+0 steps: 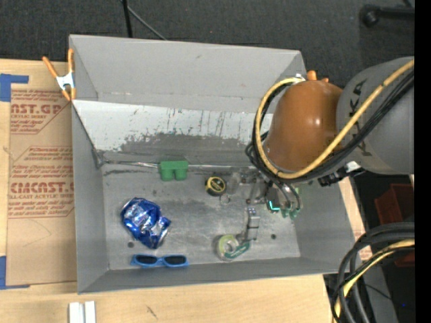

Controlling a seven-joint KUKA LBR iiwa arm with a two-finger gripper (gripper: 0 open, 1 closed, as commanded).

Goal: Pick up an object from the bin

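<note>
My gripper [252, 215] reaches down into the right part of the bin from under the arm's orange cover. Its tip stands just above and to the right of a small pale green round thing [229, 247] near the front wall; whether they touch I cannot tell. A small yellow and black round thing [215, 184] lies just left of the gripper, toward the back. Something small and teal [284, 209] shows at the gripper's right side, partly hidden by the arm.
A green block [173, 170] lies at the back left by the sloping wall. A crumpled blue bag [145, 222] sits at the front left, with blue sunglasses [159, 261] along the front wall below it.
</note>
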